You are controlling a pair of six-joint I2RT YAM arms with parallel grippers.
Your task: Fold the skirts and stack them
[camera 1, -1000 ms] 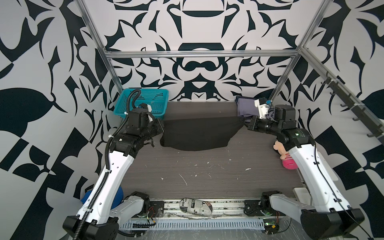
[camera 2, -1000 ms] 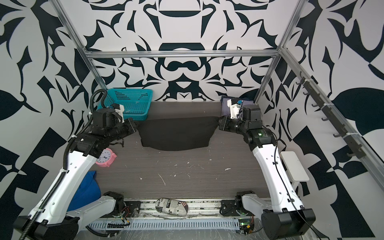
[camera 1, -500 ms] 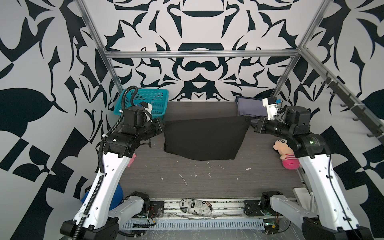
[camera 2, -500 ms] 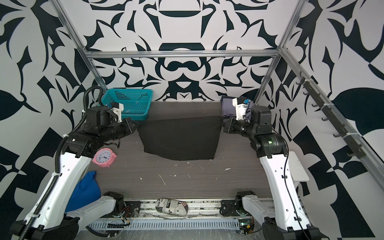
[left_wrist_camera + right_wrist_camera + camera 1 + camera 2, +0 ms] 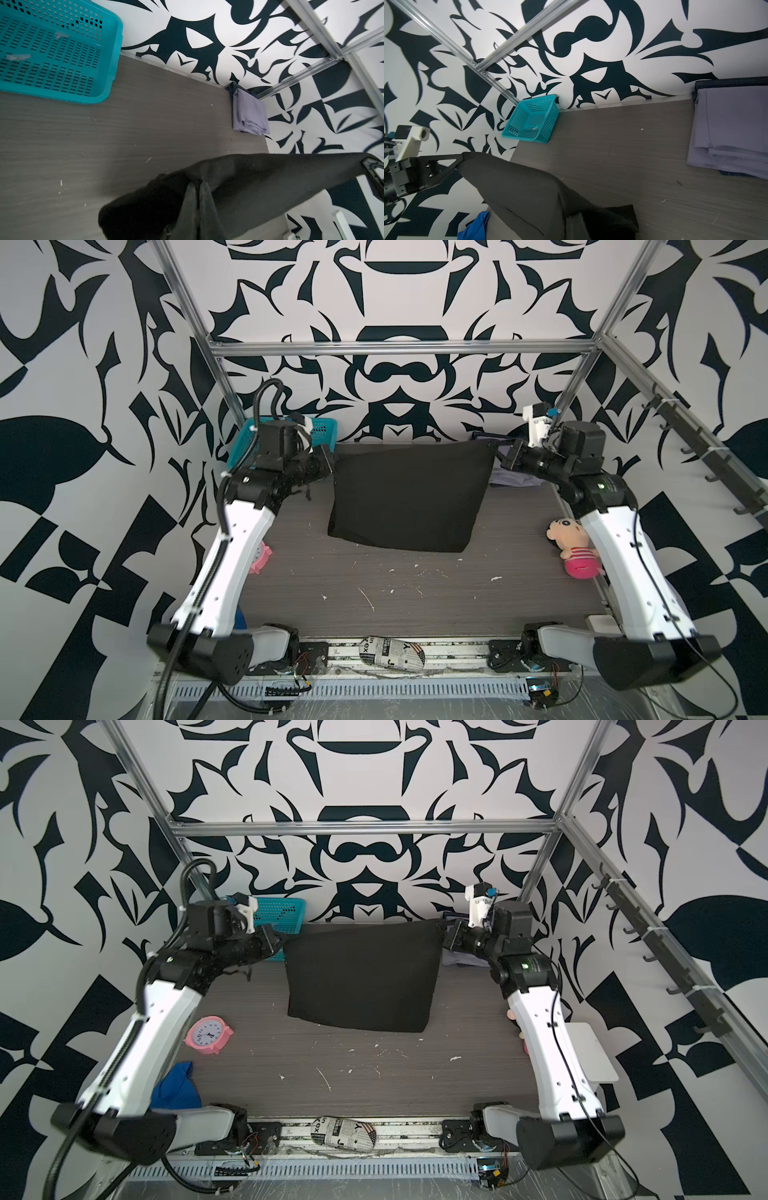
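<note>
The counter [image 5: 415, 601] is bare through its middle and near part, save for white specks; things sit only at its edges: a teal basket [image 5: 62, 62] in the far left corner, a pink clock [image 5: 208, 1036] by the left edge, a plush doll [image 5: 571, 545] by the right edge. The folded lavender skirt [image 5: 249, 112] lies on top of the denim skirt [image 5: 726, 82] in the far right corner, against the back wall.

The black skirt [image 5: 407, 497] hangs as a flat sheet across the far middle of the counter, between basket and stack; its top edge is stretched taut from left to right; its lower hem runs aslant; whether the hem touches the counter I cannot tell.

The left fingers [image 5: 207, 203] are clenched on the skirt's top left corner, with cloth bunched at their tips; the right fingers [image 5: 510, 454] are pinched on the top right corner. Both arms are raised and bent at the elbow; the forearms reach toward the far side; the wrists turn inward, facing each other at like height.
</note>
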